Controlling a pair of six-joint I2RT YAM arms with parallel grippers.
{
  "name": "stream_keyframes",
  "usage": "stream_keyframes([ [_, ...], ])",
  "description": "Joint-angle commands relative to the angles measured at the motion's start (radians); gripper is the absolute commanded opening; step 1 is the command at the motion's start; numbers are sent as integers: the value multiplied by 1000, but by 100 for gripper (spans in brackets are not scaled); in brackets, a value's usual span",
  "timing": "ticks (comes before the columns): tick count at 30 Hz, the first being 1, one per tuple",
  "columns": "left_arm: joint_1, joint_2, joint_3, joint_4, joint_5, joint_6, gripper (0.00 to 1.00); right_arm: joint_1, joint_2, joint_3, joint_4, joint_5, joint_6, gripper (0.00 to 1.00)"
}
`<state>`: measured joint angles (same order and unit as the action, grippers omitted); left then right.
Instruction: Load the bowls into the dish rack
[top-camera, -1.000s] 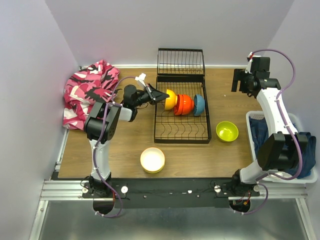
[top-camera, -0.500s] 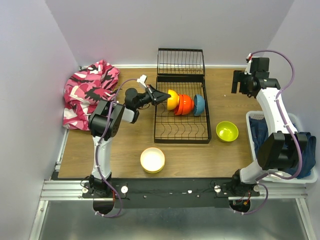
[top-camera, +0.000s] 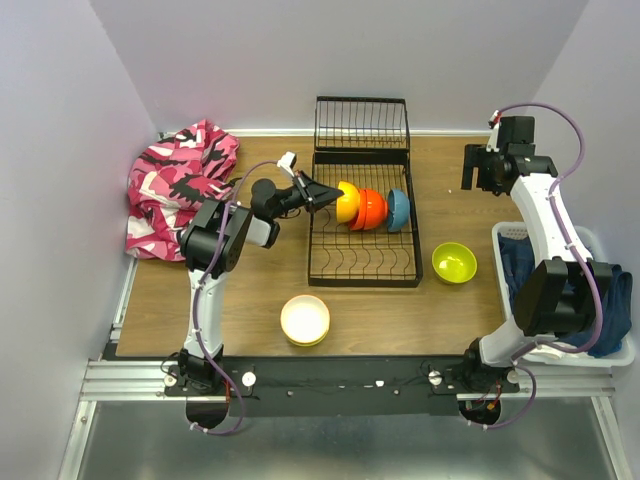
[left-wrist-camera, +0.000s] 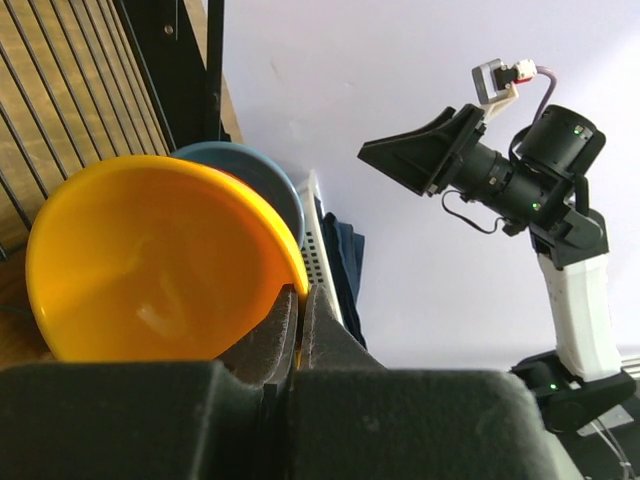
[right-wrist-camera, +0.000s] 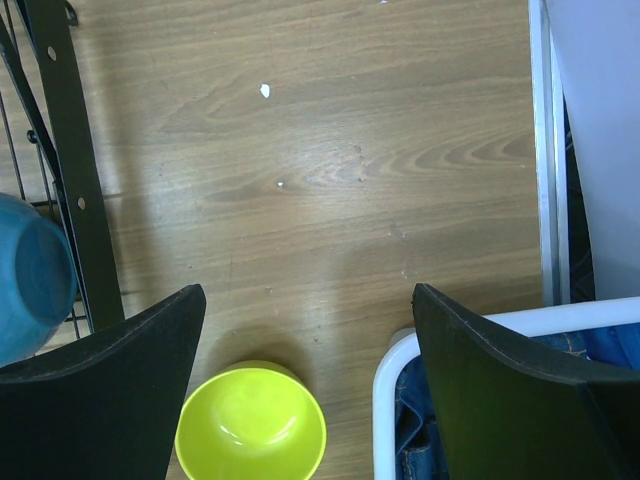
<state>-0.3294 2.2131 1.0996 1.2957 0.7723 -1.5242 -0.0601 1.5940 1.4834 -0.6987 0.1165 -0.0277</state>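
The black wire dish rack (top-camera: 362, 262) lies at the table's middle. Standing on edge in it are two nested orange-red bowls (top-camera: 371, 208) and a blue bowl (top-camera: 399, 209). My left gripper (top-camera: 325, 194) is shut on the rim of an orange bowl (left-wrist-camera: 150, 270), holding it on edge in the rack beside the orange-red ones. A lime green bowl (right-wrist-camera: 250, 425) sits on the table right of the rack, and a cream-white bowl (top-camera: 305, 320) sits near the front edge. High at the back right, my right gripper (right-wrist-camera: 308, 292) hangs open and empty over the wood.
The rack's hinged flap (top-camera: 362, 125) stands up at its far end. A pink camouflage cloth (top-camera: 178, 185) lies at the back left. A white basket (right-wrist-camera: 440, 335) of blue cloth sits along the right edge, close to the green bowl.
My left gripper has carried the orange bowl slightly right, closer to the orange-red bowls in the rack. The right arm has barely shifted.
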Motion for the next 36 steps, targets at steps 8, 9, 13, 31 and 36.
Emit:
stream_keyframes([
  [8,13,-3,-52,134,5,-11,0,3,9,-18,-13,2,-6,92],
  [9,18,-7,-58,122,4,-7,0,3,7,-20,-13,0,-6,92],
  [13,29,-12,-66,97,5,21,3,3,-2,-31,-9,3,-6,92],
  [31,76,-102,-58,-166,82,238,40,3,-34,-43,-2,2,-8,92],
  [36,113,-191,-29,-442,166,467,50,3,-43,-29,-7,9,-14,92],
])
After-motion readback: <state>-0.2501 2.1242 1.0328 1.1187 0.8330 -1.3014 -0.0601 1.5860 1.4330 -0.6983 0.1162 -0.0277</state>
